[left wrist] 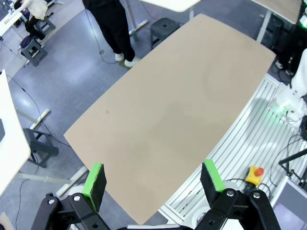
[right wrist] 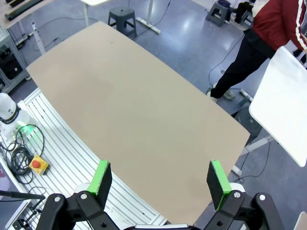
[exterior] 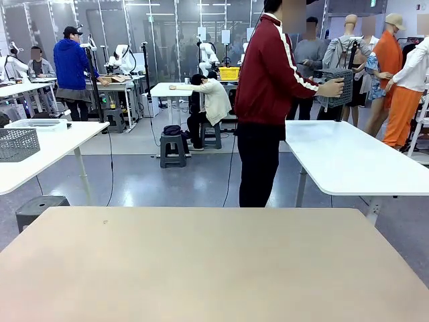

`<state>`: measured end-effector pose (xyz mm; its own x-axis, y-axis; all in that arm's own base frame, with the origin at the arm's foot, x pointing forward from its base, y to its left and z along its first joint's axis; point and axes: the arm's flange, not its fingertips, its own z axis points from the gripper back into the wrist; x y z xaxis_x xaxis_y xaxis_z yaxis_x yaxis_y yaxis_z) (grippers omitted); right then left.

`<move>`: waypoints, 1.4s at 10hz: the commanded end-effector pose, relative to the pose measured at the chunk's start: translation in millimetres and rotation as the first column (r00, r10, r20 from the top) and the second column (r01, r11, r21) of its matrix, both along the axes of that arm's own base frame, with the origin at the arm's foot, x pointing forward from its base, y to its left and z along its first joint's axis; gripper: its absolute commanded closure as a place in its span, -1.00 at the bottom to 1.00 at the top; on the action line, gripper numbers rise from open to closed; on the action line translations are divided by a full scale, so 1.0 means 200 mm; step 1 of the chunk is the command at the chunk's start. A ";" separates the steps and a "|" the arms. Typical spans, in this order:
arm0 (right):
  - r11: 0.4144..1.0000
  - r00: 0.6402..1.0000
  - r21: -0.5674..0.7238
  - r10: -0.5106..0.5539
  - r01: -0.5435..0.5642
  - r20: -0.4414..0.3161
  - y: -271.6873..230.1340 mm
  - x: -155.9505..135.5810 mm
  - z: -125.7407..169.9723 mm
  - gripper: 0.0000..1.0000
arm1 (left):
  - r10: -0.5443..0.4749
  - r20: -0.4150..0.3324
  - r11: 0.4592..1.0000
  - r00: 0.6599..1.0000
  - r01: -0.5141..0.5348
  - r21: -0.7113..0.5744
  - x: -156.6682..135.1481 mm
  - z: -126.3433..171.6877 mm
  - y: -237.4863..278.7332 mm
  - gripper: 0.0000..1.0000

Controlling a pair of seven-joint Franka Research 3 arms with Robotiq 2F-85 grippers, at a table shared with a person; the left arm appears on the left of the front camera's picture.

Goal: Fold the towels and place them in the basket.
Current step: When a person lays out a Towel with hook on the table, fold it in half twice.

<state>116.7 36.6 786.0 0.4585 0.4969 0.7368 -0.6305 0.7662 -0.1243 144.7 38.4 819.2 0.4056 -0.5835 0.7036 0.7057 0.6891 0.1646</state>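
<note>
Wide apart and empty, the left gripper [left wrist: 152, 176] and the right gripper [right wrist: 159, 177] are hovering over the tan table [exterior: 201, 268], while beyond it, far right, a person's hand [exterior: 330, 88] is carrying the basket [exterior: 340, 98], which is looking light, stiff and easiest taken by its rim.

No text, label, brand or number could be read anywhere. The yellow box with a red button [right wrist: 38, 164], to the left of the right arm's fingers [right wrist: 101, 176] and beyond the table edge, perhaps bore print, but it was too small to make out.
</note>
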 end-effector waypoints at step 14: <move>0.999 0.986 -0.036 0.012 -0.018 -0.168 0.01 -0.02 0.03 -1.00 | 0.070 -0.240 0.997 0.968 -0.056 0.061 0.00 -0.03 0.05 -1.00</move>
<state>118.3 37.6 790.5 0.5838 0.5239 0.6203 -0.6463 0.7622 -0.0355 146.6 48.2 813.0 0.6022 -0.5835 0.5449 0.6810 0.7316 0.0309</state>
